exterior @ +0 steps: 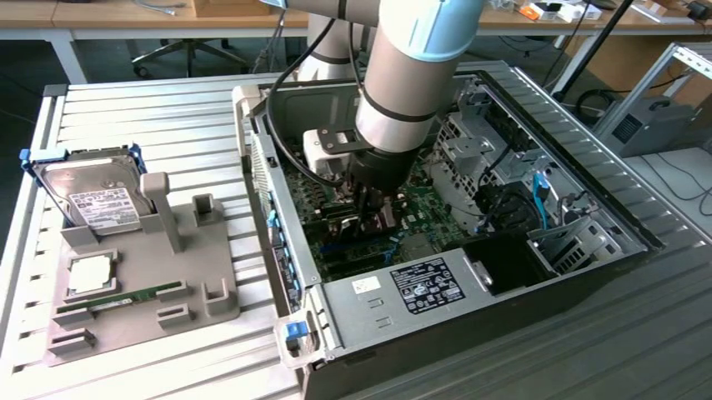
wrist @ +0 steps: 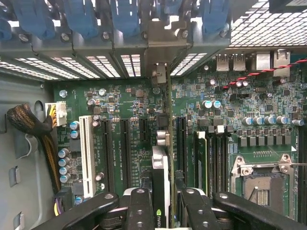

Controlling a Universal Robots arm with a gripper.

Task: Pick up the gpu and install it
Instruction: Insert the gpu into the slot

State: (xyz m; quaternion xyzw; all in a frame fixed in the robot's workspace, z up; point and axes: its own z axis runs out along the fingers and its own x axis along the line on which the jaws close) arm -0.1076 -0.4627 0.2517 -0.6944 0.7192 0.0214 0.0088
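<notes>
Over the one slatted worktop (exterior: pixel 145 117), one open computer case (exterior: pixel 317 108) is laid on its side. One arm (exterior: pixel 406 75) is brought in from twelve o'clock in the exterior view. Its last link is pointed steeply down into the middle of the case, and the wrist is hung over the motherboard (exterior: pixel 428 208).

One grey fixture tray (exterior: pixel 145 321) is set at nine o'clock of the case, near it but apart. One power supply (exterior: pixel 412 287) is seen at the six o'clock end of the case. On the tray, one hard drive (exterior: pixel 95 200) is propped at eleven o'clock.

One gpu (wrist: pixel 160 172) is seen. It is held upright and edge-on, squarely between the two black fingers (wrist: pixel 139 208), and it is carried beyond their tips toward the slotted rear wall of the case. The jaws (wrist: pixel 165 199) are closed on the gpu, with one finger against each face. The card is lined up along the board's expansion slots, with one white slot (wrist: pixel 86 153) to one side and one empty processor socket (wrist: pixel 261 184) to the other. Whether its edge is seated in a slot cannot be told.

On the tray, one processor (exterior: pixel 89 275) is laid at eight o'clock. One green memory stick (exterior: pixel 122 297) is laid just beside the processor, toward six o'clock.
</notes>
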